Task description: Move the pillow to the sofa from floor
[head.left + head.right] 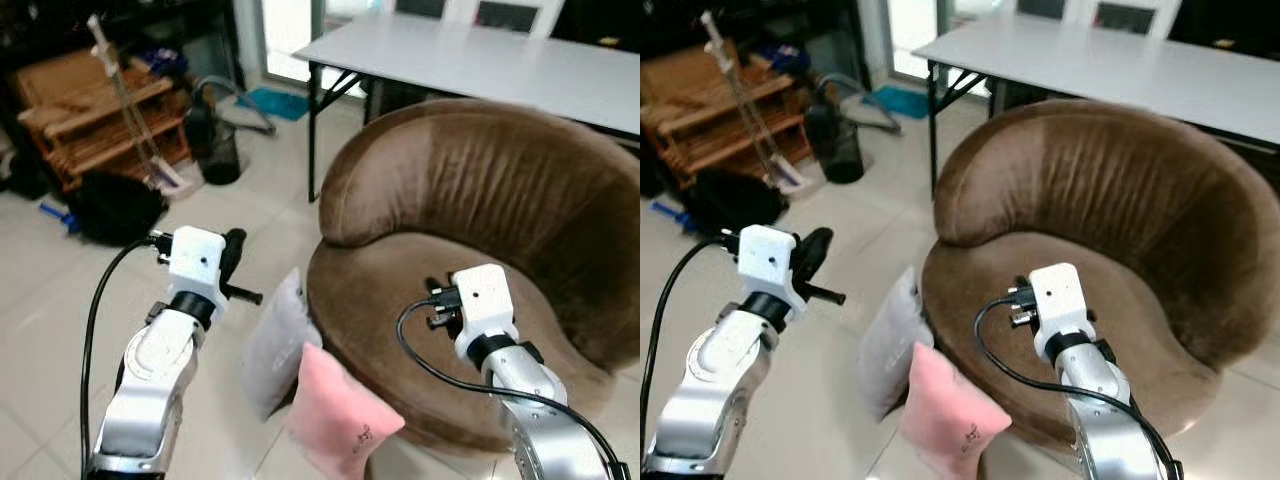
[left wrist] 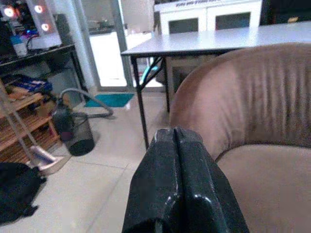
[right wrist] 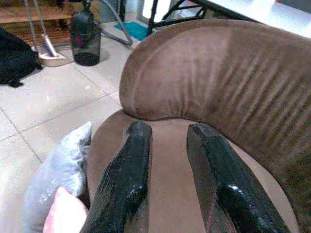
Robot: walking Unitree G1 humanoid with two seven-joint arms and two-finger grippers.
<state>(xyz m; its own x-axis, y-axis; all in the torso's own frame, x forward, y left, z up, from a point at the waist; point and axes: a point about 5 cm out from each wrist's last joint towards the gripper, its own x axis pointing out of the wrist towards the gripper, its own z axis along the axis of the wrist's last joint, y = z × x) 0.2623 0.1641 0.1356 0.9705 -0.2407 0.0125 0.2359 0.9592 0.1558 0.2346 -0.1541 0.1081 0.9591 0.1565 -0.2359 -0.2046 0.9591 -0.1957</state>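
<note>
Brown velvet covers the round tub-shaped sofa, which stands on the pale tiled floor with a long white table behind it. Two cushions lean against its near left edge, on the floor: a soft grey pillow further back and a pink pillow nearer, touching it. The right gripper hangs over the sofa's seat with its two black fingers spread apart, holding nothing. The left gripper is raised to the left of the sofa, above the floor near the grey pillow, its fingers pressed together. Far left stand a wooden rack, a black bag and a dark bin.
</note>
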